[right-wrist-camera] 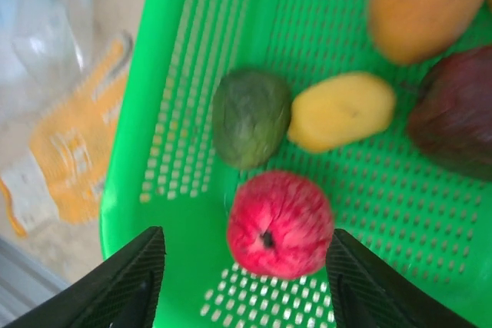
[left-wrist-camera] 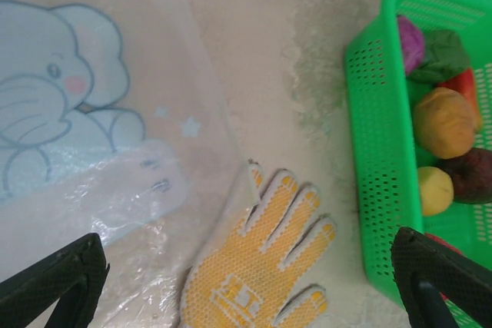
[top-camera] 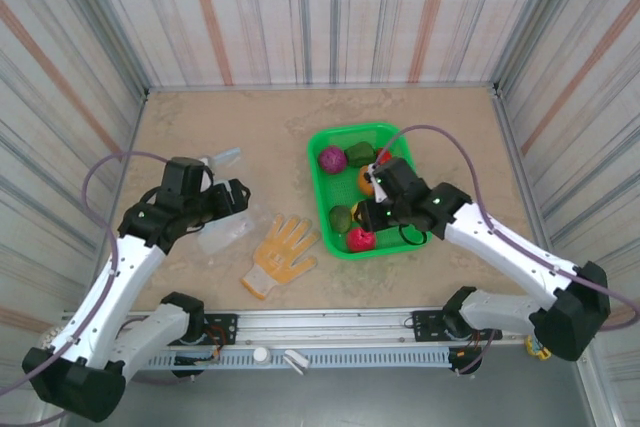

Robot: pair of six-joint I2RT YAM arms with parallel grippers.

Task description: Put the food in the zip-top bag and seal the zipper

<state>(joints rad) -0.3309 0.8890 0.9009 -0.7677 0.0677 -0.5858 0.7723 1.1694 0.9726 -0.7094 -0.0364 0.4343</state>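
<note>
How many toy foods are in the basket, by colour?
Purple: 1
Green: 2
Orange: 1
Yellow: 1
Dark red: 1
Red: 2
Total: 8

open pincer (right-wrist-camera: 242, 278) over red fruit (right-wrist-camera: 280, 224)

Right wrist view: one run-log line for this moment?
right pincer: open over red fruit in green basket | left pincer: open above flat, empty-looking zip-top bag and glove
</note>
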